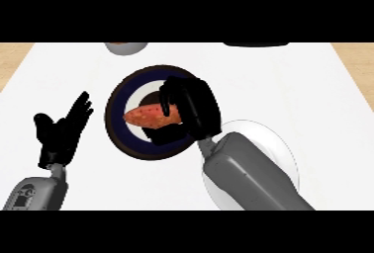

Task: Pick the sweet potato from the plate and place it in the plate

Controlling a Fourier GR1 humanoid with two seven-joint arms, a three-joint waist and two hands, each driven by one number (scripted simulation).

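Observation:
An orange-red sweet potato (148, 116) lies on a dark plate (121, 128) with a navy band and brown rim, at the middle of the counter. My right hand (191, 106) reaches over that plate from the right, its fingers curled round the sweet potato's right end. Whether the potato rests on the plate or is just lifted cannot be told. A white plate (276, 140) sits to the right, largely covered by my right forearm. My left hand (64, 129) stands open at the left, fingers up, apart from both plates.
A grey bowl-like object (125, 48) shows at the counter's far edge, left of centre. A dark object (254, 44) is cut off at the far edge to the right. Wooden floor borders the white counter (306, 79) on both sides.

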